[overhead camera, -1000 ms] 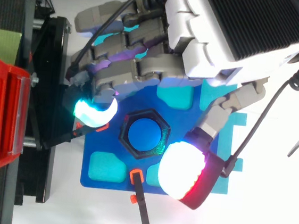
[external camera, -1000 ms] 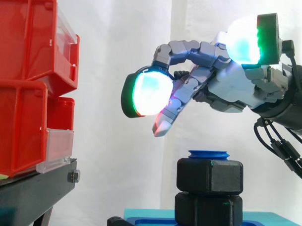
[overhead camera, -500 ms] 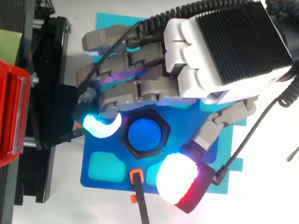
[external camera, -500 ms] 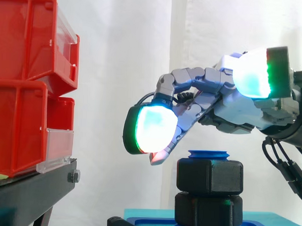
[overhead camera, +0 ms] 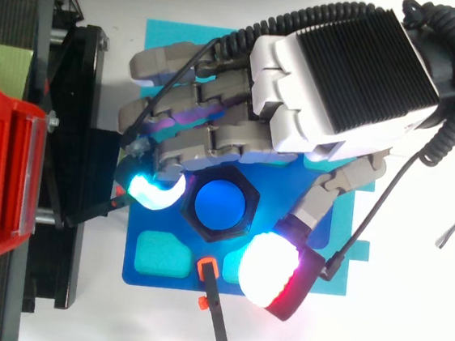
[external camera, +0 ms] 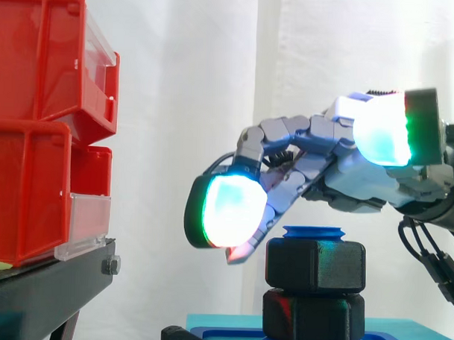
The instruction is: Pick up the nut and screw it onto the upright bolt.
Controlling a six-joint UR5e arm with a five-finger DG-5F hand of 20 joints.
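A blue upright bolt (external camera: 313, 233) stands on a blue base plate (overhead camera: 152, 272). Two black hex nuts are threaded on it, an upper nut (external camera: 315, 265) and a lower nut (external camera: 313, 318). From above, the upper nut (overhead camera: 247, 190) rings the bolt's blue top (overhead camera: 221, 205). My hand (external camera: 361, 186) hovers just over the bolt, coming in from the right. Its fingers are spread and loosely bent. One glowing fingertip (overhead camera: 156, 191) hangs left of the nut, and the thumb pad (overhead camera: 270, 269) sits on the nut's other side. Neither pad clearly touches the nut.
Stacked red bins (external camera: 42, 126) on a black stand (external camera: 44, 290) fill the left side, close to the outstretched fingers. A thin black tool with orange marks (overhead camera: 213, 307) lies at the base plate's near edge. A white curtain hangs behind.
My hand has come down and shifted slightly right, bringing the fingertips from above the bolt to the level of its top. The nuts and bolt have not moved.
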